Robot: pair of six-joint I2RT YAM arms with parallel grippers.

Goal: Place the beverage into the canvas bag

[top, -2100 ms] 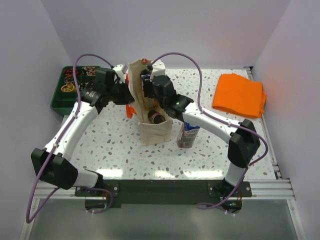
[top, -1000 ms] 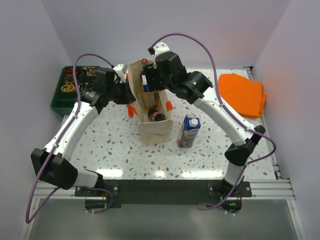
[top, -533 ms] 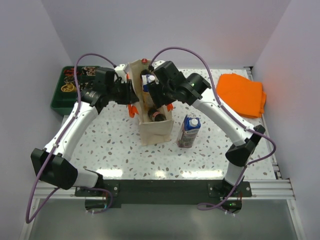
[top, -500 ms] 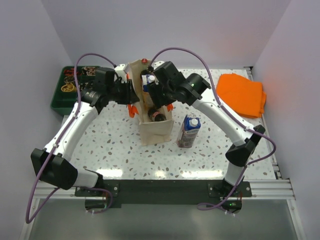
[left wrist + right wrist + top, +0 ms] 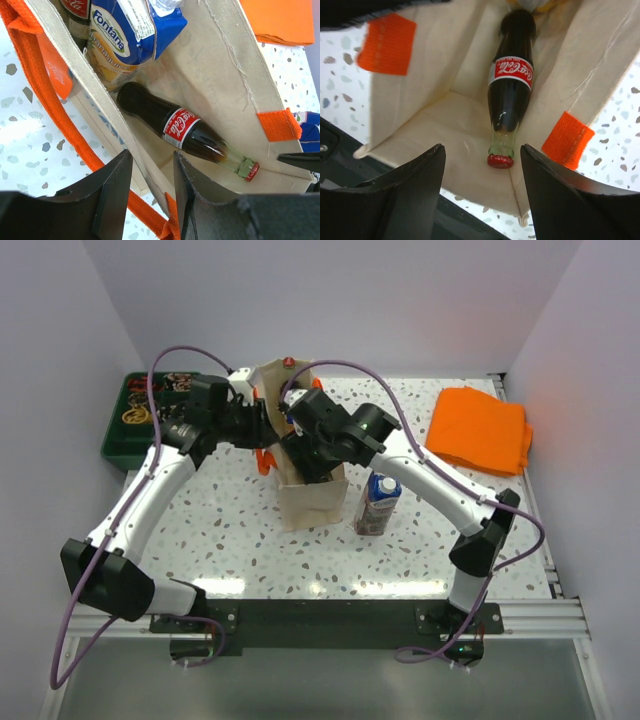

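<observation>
The beige canvas bag (image 5: 307, 502) with orange handles stands mid-table. My left gripper (image 5: 262, 426) is closing on its left wall at the rim; in the left wrist view (image 5: 152, 161) the cloth runs between the fingers. My right gripper (image 5: 305, 453) hangs open and empty over the bag's mouth (image 5: 482, 152). Inside the bag a Coca-Cola bottle (image 5: 510, 92) lies on the bottom, red cap toward the near end, also in the left wrist view (image 5: 186, 129). A Fontana juice carton (image 5: 131, 34) stands at the bag's far end. A blue carton (image 5: 377, 502) stands on the table right of the bag.
A green tray (image 5: 118, 440) with small items sits at the back left. A folded orange cloth (image 5: 480, 430) lies at the back right. Walls close in the left, back and right sides. The right arm's cable arcs above the bag.
My right gripper has moved nearer, over the bag's mouth. The left gripper has opened and is closing again on the bag's wall.
</observation>
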